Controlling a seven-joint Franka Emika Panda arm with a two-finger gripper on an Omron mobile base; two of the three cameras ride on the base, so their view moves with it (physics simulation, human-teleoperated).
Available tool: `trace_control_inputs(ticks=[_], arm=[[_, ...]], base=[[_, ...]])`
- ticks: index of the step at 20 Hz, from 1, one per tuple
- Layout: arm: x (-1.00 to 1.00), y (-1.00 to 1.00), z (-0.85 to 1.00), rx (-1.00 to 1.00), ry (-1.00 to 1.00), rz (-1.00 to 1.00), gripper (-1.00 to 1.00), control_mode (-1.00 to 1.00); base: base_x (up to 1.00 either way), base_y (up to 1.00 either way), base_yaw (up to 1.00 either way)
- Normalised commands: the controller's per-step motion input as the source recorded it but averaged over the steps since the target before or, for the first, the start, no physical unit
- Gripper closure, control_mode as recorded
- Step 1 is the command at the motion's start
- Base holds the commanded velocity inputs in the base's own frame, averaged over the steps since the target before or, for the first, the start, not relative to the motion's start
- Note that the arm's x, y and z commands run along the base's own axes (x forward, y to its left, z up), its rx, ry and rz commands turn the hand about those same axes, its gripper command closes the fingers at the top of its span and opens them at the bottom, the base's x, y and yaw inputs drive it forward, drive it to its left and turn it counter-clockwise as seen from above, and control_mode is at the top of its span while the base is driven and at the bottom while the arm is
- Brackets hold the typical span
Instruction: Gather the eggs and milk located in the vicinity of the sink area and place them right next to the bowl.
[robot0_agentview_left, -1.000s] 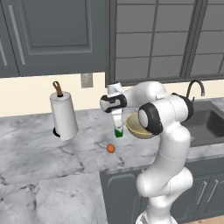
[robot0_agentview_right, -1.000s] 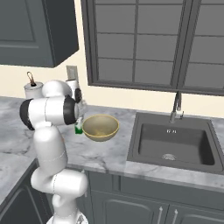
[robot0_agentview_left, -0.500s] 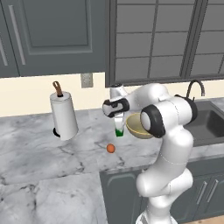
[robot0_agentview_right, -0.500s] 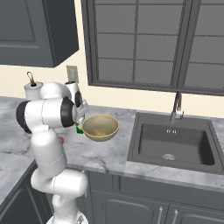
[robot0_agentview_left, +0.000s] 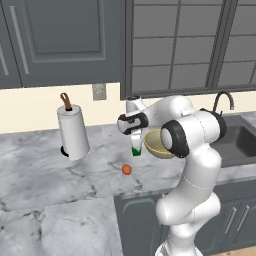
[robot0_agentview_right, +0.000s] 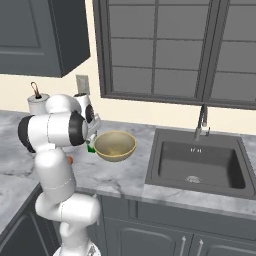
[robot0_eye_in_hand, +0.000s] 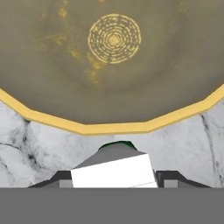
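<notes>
**Clerk:** Firstly, item one: the milk (robot0_agentview_left: 135, 148), a small white carton with a green lower band. No lettering on it can be read.

**Checker:** Position?

**Clerk:** Upright, at the marble counter (robot0_agentview_left: 45, 175), just beside the bowl (robot0_agentview_left: 159, 144) on its paper-towel side. Whether its base touches the counter cannot be told. In the hand view its white top (robot0_eye_in_hand: 114, 171) sits between the two dark finger tips.

**Checker:** And the gripper (robot0_agentview_left: 133, 134)?

**Clerk:** It pinches the milk from above, one finger on either side of the carton.

**Checker:** Item two, the bowl.

**Clerk:** Wide, round, tan-yellow, pale speckled inside with a ring pattern at its centre (robot0_eye_in_hand: 114, 38). Nothing lies in it.

**Checker:** Eggs?

**Clerk:** One egg (robot0_agentview_left: 127, 170), orange-brown, lies on the counter nearer the front edge than the milk, apart from both carton and bowl.

**Checker:** Surroundings?

**Clerk:** A paper towel roll (robot0_agentview_left: 73, 133) on a dark stand, well apart from the milk. The sink (robot0_agentview_right: 200, 162), a dark grey basin with a faucet (robot0_agentview_right: 201, 121), lies on the bowl's far side; its basin holds nothing. The robot's white arm hides much of the carton in the right base view.
</notes>
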Motion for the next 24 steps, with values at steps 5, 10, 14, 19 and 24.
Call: trace_control_inputs(ticks=[5, 10, 14, 19, 24], arm=[[0.01, 0.0, 0.0, 0.0, -0.01, 0.0, -1.0, -1.0], [0.0, -0.01, 0.2, 0.02, -0.01, -0.03, -1.0, -1.0], [0.0, -0.14, 0.36, 0.14, 0.0, -0.02, -1.0, -1.0], [-0.01, -0.12, 0.47, 0.17, 0.0, 0.0, -1.0, -1.0], [-0.42, -0.02, 0.53, 0.05, -0.1, -0.02, -1.0, -1.0]], base=[[0.0, 0.0, 0.0], [0.0, 0.0, 0.0], [0.0, 0.0, 0.0], [0.0, 0.0, 0.0], [0.0, 0.0, 0.0]])
